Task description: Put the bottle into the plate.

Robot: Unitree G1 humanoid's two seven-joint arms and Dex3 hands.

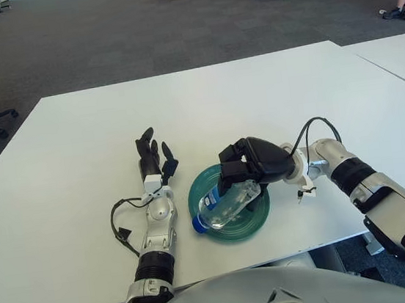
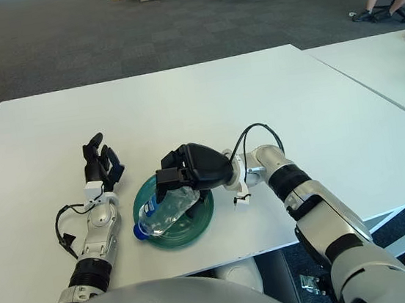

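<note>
Bottle [image 1: 227,202] lying on its side across green plate [image 1: 258,216], cap past the rim, clamped from above by right robot hand [image 1: 243,167] for placement; left robot hand [image 1: 152,161] spread above worktop [image 1: 77,152].

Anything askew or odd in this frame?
Only mildly: the bottle lies on its side in the green plate, its blue cap poking past the rim. The right hand grips it; the left hand shows beside the plate.
</note>
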